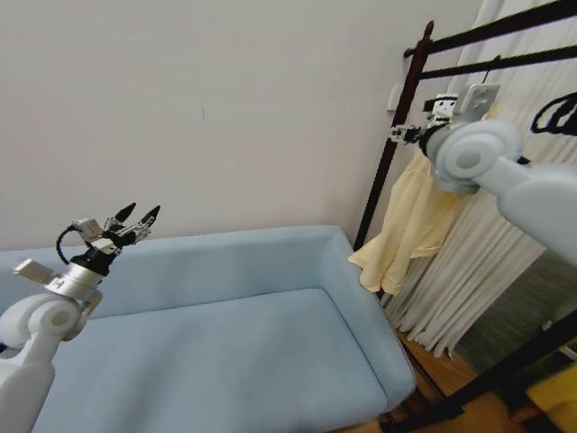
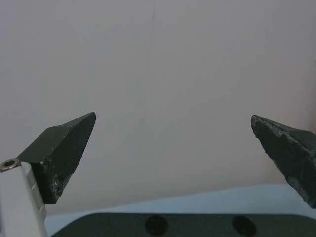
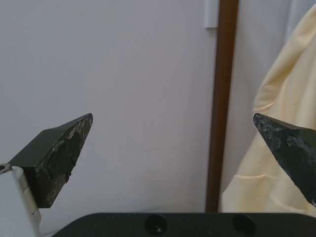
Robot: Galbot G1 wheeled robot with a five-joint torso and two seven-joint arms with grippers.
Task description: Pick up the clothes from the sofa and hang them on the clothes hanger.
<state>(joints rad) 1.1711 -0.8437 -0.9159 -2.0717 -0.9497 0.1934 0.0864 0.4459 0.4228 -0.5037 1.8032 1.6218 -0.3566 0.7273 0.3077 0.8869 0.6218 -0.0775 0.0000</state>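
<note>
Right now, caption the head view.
Yellow garment hangs on the clothes rack beside the right gripper; left gripper above sofa.

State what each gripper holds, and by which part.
Nothing. Left gripper open above the sofa; right gripper open beside the hanging yellow garment.

Head view overlooks sofa [image 1: 225,343]; both wrist views face wall [image 2: 173,74].

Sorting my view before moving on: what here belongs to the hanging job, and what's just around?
Job: yellow garment hanging on the rack; sofa; left gripper, open, above sofa; right gripper, open, by rack.
Around: curtain; wall.
</note>
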